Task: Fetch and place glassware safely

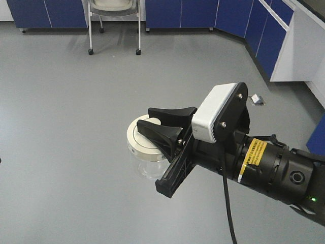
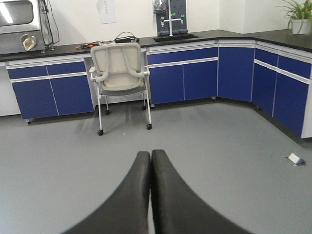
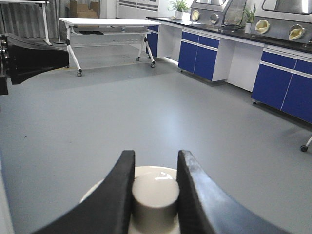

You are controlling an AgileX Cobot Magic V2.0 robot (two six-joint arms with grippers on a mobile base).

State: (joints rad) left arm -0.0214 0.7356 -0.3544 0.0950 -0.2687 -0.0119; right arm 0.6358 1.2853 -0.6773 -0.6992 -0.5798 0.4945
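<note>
The glassware is a small clear jar with a round cream-white lid. It hangs in the air above the grey floor. My right gripper is shut on the lid's central knob. In the right wrist view the two black fingers of the right gripper press on either side of the knob, with the lid's rim showing beyond it. The glass body is hidden there. My left gripper is shut with nothing in it, its fingers pressed together over bare floor.
A wheeled chair stands against blue cabinets under a black counter. A small floor outlet box sits near the right cabinets. A white wheeled table stands far off in the right wrist view.
</note>
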